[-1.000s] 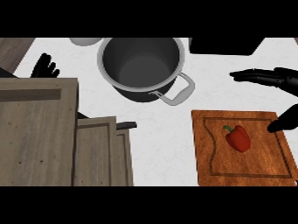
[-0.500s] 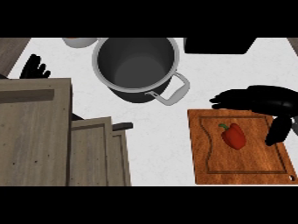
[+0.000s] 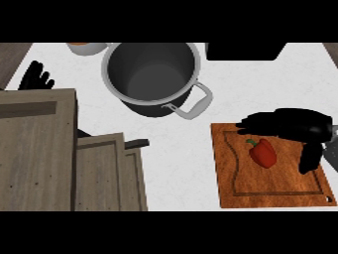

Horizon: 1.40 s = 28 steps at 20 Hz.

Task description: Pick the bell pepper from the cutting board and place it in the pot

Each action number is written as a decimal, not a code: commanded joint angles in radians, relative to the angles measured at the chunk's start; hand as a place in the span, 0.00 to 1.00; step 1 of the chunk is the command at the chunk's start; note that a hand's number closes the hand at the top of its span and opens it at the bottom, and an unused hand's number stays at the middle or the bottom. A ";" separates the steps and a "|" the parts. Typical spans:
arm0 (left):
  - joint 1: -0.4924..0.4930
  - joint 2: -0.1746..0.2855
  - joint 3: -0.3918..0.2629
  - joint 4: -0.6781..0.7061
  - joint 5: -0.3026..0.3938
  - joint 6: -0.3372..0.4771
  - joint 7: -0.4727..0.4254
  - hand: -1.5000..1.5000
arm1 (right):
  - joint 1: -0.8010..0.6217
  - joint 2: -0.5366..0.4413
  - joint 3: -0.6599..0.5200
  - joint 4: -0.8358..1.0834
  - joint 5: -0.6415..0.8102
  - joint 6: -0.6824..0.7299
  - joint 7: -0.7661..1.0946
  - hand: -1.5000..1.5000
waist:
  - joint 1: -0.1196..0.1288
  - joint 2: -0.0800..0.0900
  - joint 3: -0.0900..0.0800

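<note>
My right hand (image 3: 288,124) hovers over the far edge of the cutting board (image 3: 274,191), fingers (image 3: 251,126) spread and holding nothing, thumb hanging just right of the bell pepper (image 3: 263,154). The pepper lies near the board's middle, stem toward the pot (image 3: 149,74). I judge it light, hollow, fairly stiff and waxy-slick, so I'd pinch across its broad body, not the stem. My left hand (image 3: 36,78) rests open by the left edge of the surface (image 3: 274,74).

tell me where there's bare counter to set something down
Widest bare counter: right of the pot, above the board. A strip also runs between the cabinet and the board. Crowded: the board's top end, where the right hand hovers over the pepper.
</note>
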State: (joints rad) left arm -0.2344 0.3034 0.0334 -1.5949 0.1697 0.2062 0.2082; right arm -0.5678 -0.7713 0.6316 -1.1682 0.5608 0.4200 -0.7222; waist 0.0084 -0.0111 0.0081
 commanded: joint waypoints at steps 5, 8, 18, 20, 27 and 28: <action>0.031 -0.027 -0.009 -0.081 -0.047 0.020 0.046 0.50 | 0.013 0.056 -0.052 0.071 0.138 0.004 -0.016 0.00 | -0.002 0.011 -0.008; 0.037 -0.031 0.020 0.042 -0.027 -0.040 -0.071 0.50 | -0.014 0.133 -0.055 0.140 0.157 -0.017 -0.042 0.00 | -0.001 0.013 -0.008; 0.130 -0.054 0.024 -0.095 -0.035 -0.045 -0.023 0.50 | 0.005 0.215 -0.086 0.263 0.292 -0.098 -0.058 0.00 | 0.004 0.012 -0.008; -0.015 -0.051 0.027 -0.034 -0.055 -0.015 0.052 0.50 | -0.046 0.240 -0.107 0.346 0.319 -0.101 -0.086 0.00 | 0.001 0.014 -0.008; 0.048 -0.047 0.041 -0.084 -0.045 -0.044 0.055 0.50 | 0.018 0.234 -0.071 0.291 0.400 -0.212 -0.213 1.00 | -0.002 0.011 -0.008; 0.001 -0.038 0.069 -0.025 -0.037 -0.059 0.014 0.50 | 0.032 0.237 -0.063 0.267 0.424 -0.210 -0.192 1.00 | -0.008 0.012 -0.008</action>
State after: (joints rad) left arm -0.1993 0.2591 0.0778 -1.6523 0.1244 0.1629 0.2382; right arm -0.5565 -0.5348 0.5568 -0.8769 0.9377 0.2501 -0.8556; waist 0.0070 -0.0103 0.0087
